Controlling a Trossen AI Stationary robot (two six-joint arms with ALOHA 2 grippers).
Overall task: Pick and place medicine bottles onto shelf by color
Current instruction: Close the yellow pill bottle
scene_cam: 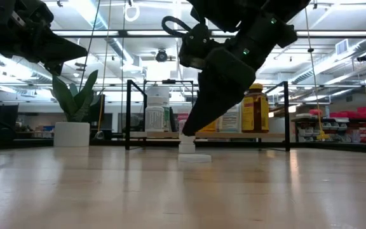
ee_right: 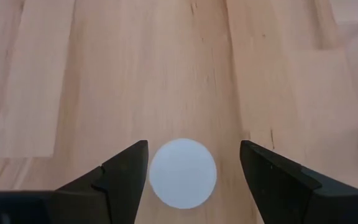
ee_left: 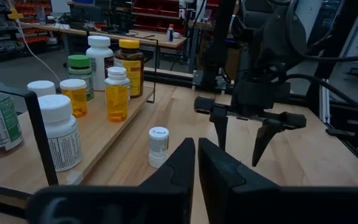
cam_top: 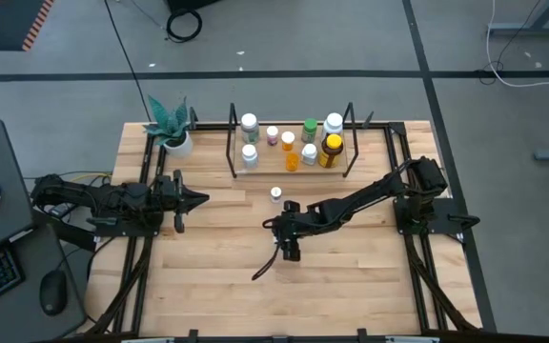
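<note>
R gripper (ee_right: 194,171) hangs open over a flat white disc (ee_right: 183,172), fingers either side, apart. Wrist cam shows the disc; L wrist cam shows a separate labelled bottle. L gripper (ee_left: 196,163) clenched, empty, near plant (cam_top: 170,122).

A: What sits on the tabletop (cam_top: 208,276)?

B: A light-wood plank surface carries the shelf (cam_top: 260,170) along its far edge, a white plant pot (cam_top: 179,144) just beside the shelf's left end, and one small white bottle (cam_top: 275,193) standing near a flat white disc in front of the shelf.

A: And on the shelf itself?

B: Bottles stand upright: white ones at the left, orange ones mid-board, a green-capped one behind, and the amber bottle (cam_top: 331,151) with a yellow cap at the right.
</note>
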